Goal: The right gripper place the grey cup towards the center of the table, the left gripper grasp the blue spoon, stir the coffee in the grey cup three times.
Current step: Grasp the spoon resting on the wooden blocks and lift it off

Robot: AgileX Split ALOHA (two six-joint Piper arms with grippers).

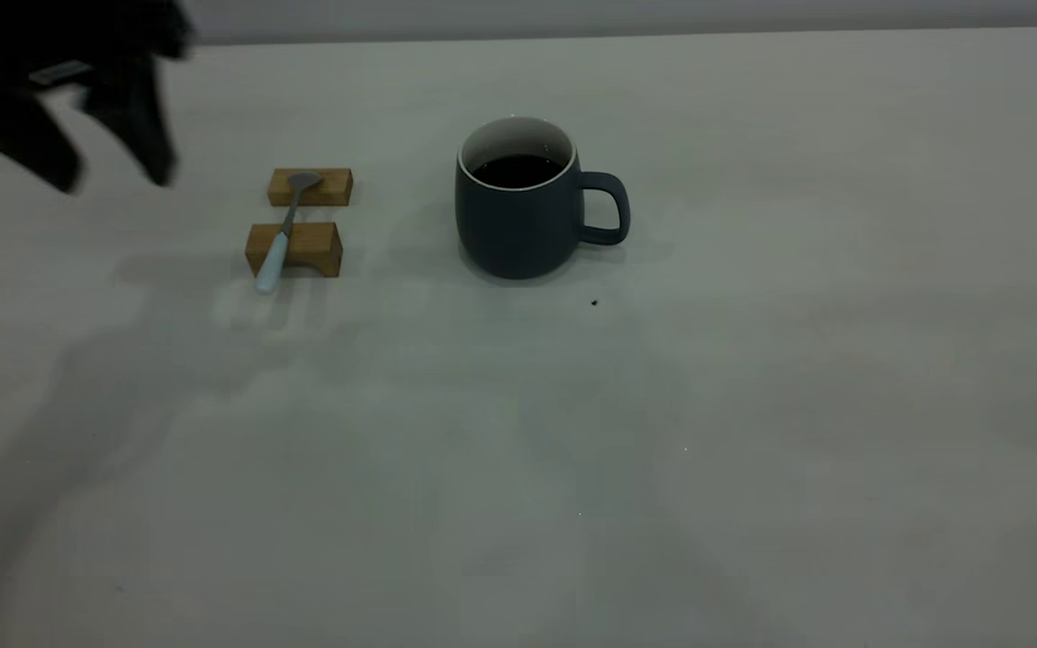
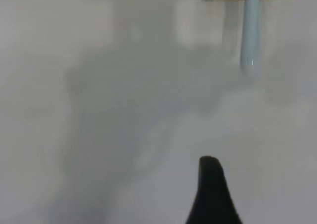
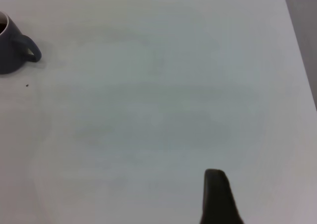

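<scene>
My left claw hangs w/ fingers apart, up-left of blue spoon lying across two wooden blocks. Grey cup w/ coffee mid-surface. Right claw: open.

The mug stands upright on the surface, a little toward 12 o'clock from the middle, its handle pointing to 3 o'clock. Coffee sits inside it. A speck lies on the surface just off the mug at 4 o'clock. At the mug's 9 o'clock, apart from it, two wooden blocks rest one behind the other: the far block at 12 o'clock, the near block at 6 o'clock. The teaspoon lies across both, bowl on the far block, handle overhanging the near block toward 6 o'clock. The left gripper hangs above the surface at the blocks' 9 to 10 o'clock, fingers spread, touching nothing.
</scene>
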